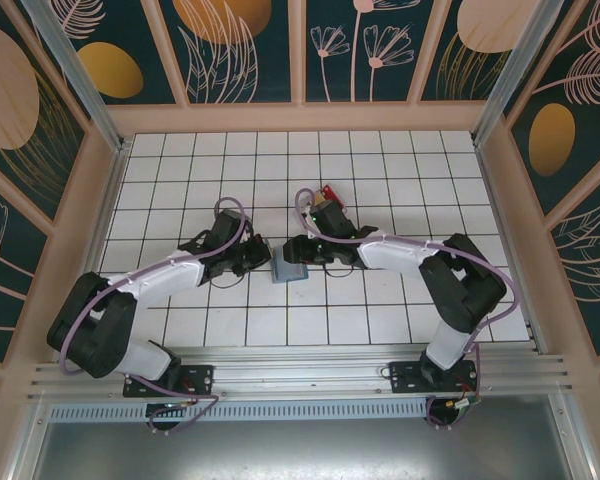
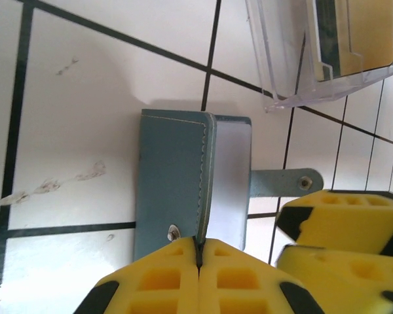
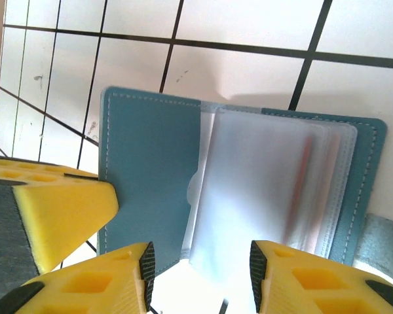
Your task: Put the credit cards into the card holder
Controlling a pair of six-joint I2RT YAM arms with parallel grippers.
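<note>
The teal card holder (image 1: 288,268) lies on the white tiled table between both grippers. My left gripper (image 2: 198,243) is shut on the edge of its cover (image 2: 173,176), which stands up on edge, and its snap strap (image 2: 285,181) sticks out to the right. In the right wrist view the card holder (image 3: 150,170) is spread open, with frosted clear sleeves (image 3: 262,190) and a reddish streak showing through them. My right gripper (image 3: 200,275) is open, its jaws either side of the sleeves' near edge. A yellow-tan credit card (image 2: 361,29) rests in the clear tray (image 2: 295,72); a red one (image 1: 329,193) shows there from above.
The clear plastic tray (image 1: 328,203) sits just behind the right gripper (image 1: 302,250). My right gripper's yellow fingers (image 2: 340,222) are close beside the left gripper (image 1: 256,258). Wooden walls (image 1: 110,190) enclose the tiled floor on three sides.
</note>
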